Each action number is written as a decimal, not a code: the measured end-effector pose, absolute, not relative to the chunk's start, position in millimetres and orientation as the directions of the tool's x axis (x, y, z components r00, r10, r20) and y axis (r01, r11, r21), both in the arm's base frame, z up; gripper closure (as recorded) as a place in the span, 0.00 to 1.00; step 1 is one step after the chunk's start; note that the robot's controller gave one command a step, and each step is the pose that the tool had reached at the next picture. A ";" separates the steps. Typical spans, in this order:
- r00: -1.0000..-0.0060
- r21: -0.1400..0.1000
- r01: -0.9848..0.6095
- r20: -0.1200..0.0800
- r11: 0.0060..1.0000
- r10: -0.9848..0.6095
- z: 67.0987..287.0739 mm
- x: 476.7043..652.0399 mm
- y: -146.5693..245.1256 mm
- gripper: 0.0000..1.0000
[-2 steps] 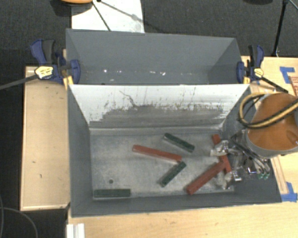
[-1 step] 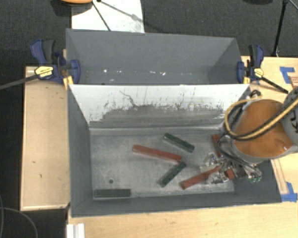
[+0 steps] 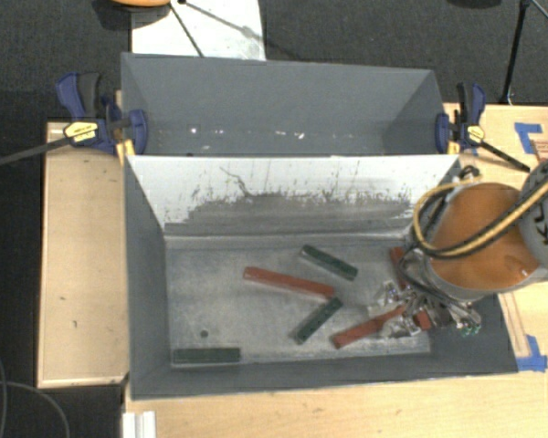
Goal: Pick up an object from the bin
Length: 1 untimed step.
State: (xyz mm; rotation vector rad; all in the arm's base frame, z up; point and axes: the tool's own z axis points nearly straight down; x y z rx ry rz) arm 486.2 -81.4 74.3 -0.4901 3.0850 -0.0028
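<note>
- Gripper [image 3: 404, 316]: low at right end of bin [image 3: 146, 272], near front wall, below orange wrist cover [image 3: 479, 245].
- Gripper state: we cannot tell whether spread or pressed together.
- Short red stick [image 3: 358, 333]: flat on floor, right end reaches gripper; we cannot confirm contact.
- Green stick [image 3: 316, 320]: just left of it, tilted.
- Long red stick [image 3: 288, 283] and dark green stick [image 3: 329, 263]: mid-floor, further back.
- Second dark green stick [image 3: 206, 357]: front left corner, well apart.

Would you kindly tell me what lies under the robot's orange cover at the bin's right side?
Below the orange cover the gripper sits over the right end of a red stick. How far that stick runs beneath is hidden, as is the floor of the bin there.
</note>
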 end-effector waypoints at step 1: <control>-0.963 -0.004 -0.270 -0.008 0.963 -0.270 262.8 490.7 -105.4 1.00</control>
